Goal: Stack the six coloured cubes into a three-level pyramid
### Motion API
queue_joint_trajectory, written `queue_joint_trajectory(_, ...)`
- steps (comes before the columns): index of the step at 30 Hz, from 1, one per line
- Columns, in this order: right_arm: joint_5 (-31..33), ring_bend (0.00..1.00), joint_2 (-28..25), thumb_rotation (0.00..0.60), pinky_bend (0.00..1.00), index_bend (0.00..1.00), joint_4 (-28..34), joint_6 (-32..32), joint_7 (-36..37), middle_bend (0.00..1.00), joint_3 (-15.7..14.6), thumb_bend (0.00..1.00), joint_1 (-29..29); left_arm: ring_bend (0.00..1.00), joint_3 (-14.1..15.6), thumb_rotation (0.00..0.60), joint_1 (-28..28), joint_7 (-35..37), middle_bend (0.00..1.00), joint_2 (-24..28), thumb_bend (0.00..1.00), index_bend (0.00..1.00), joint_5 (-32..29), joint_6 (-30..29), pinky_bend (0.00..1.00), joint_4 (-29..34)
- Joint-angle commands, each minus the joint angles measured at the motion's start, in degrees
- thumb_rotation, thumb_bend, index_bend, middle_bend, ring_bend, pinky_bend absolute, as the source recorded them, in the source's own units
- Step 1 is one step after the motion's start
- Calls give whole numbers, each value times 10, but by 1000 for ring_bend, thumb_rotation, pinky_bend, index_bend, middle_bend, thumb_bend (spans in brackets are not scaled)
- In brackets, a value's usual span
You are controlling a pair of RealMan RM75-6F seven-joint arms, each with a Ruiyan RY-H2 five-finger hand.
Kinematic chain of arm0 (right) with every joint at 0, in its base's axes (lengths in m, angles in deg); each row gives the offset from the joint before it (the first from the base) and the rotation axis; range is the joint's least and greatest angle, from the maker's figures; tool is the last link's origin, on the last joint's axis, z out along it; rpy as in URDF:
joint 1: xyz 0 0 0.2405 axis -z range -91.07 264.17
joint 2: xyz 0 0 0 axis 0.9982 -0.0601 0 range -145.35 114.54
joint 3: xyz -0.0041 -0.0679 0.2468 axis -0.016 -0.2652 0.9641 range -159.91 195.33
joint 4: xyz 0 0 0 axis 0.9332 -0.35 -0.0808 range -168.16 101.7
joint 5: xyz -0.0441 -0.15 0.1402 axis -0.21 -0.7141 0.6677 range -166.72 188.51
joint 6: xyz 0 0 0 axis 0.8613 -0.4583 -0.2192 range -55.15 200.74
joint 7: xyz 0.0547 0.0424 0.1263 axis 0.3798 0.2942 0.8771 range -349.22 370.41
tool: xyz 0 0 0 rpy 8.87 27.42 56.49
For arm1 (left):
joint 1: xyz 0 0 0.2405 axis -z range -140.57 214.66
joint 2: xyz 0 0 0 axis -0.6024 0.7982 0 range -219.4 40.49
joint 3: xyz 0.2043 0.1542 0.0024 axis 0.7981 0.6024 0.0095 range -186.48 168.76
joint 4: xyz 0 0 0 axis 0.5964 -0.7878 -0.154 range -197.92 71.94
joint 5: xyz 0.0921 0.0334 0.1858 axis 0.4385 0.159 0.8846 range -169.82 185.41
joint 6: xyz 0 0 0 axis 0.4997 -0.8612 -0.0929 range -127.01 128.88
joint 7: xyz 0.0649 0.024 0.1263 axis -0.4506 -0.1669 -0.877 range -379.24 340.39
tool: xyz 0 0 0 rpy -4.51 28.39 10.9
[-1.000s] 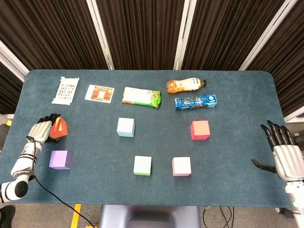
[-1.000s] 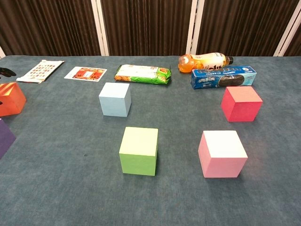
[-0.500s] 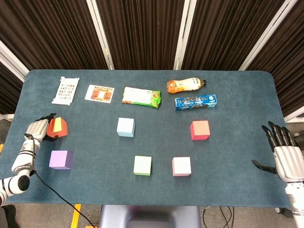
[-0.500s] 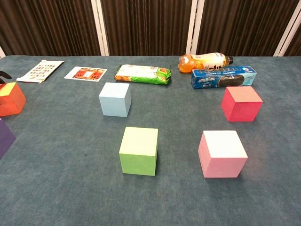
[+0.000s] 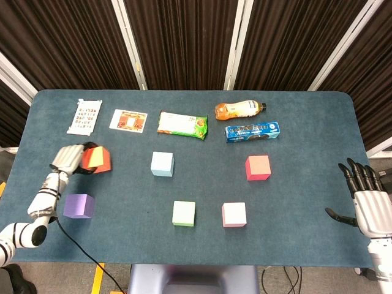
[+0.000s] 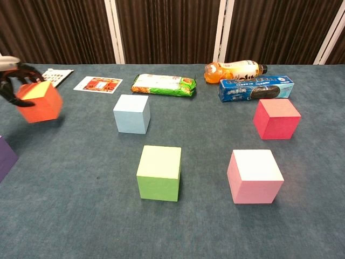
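My left hand [image 5: 68, 157] grips the orange cube [image 5: 97, 158], and in the last second I've lifted it off the cloth and swung it inward from the table's left edge toward the middle, so the carry has begun and I judge nothing is stacked yet. The purple cube [image 5: 79, 206] sits below it, cut off at the chest view's edge. Further right the light blue cube [image 5: 162, 163], green cube [image 5: 184, 213], pink cube [image 5: 234, 214] and red cube [image 5: 258, 167] rest well apart, unmoved. My right hand [image 5: 368, 199] hangs off the table's right side, fingers spread, holding nothing, absent from the chest view
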Motion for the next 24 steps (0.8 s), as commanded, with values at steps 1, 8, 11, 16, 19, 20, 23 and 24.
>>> queue_joint_trajectory(1, -2, 0, 2, 600, 96, 0, -2, 1, 3, 9, -1, 27, -1, 434, -8, 600, 27, 1, 454, 5, 313, 362, 29, -6, 485, 41)
queue_joint_trajectory(8, -8, 0, 7, 600, 96, 0, -13, 6, 17, 9, -4, 28, -4, 428, -25, 600, 84, -82, 448, -30, 313, 355, -12, 3, 446, 69)
queue_joint_trajectory(11, -7, 0, 7, 600, 96, 0, -17, 5, 22, 8, -4, 27, -3, 422, -25, 600, 105, -126, 443, -44, 314, 350, -41, 8, 447, 73)
queue_joint_trajectory(16, -3, 0, 7, 600, 96, 0, -26, 2, 33, 8, -5, 28, 2, 422, -12, 600, 129, -197, 442, -54, 315, 341, -94, 13, 449, 76)
queue_joint_trajectory(19, 0, 0, 7, 600, 96, 0, -31, 0, 39, 8, -5, 28, 4, 418, -2, 600, 133, -223, 432, -53, 315, 329, -121, 8, 449, 82)
queue_joint_trajectory(20, 0, 0, 7, 600, 96, 0, -33, 0, 40, 8, -5, 28, 5, 418, 0, 600, 133, -229, 429, -52, 315, 326, -128, 5, 449, 84)
queue_joint_trajectory(23, 2, 0, 10, 600, 96, 0, -38, 3, 44, 8, -5, 28, 5, 418, 4, 600, 133, -241, 427, -49, 315, 323, -149, -4, 450, 91)
queue_joint_trajectory(24, 2, 0, 10, 600, 96, 0, -40, 4, 44, 8, -5, 28, 4, 418, 5, 600, 134, -245, 426, -48, 316, 322, -159, -6, 451, 94)
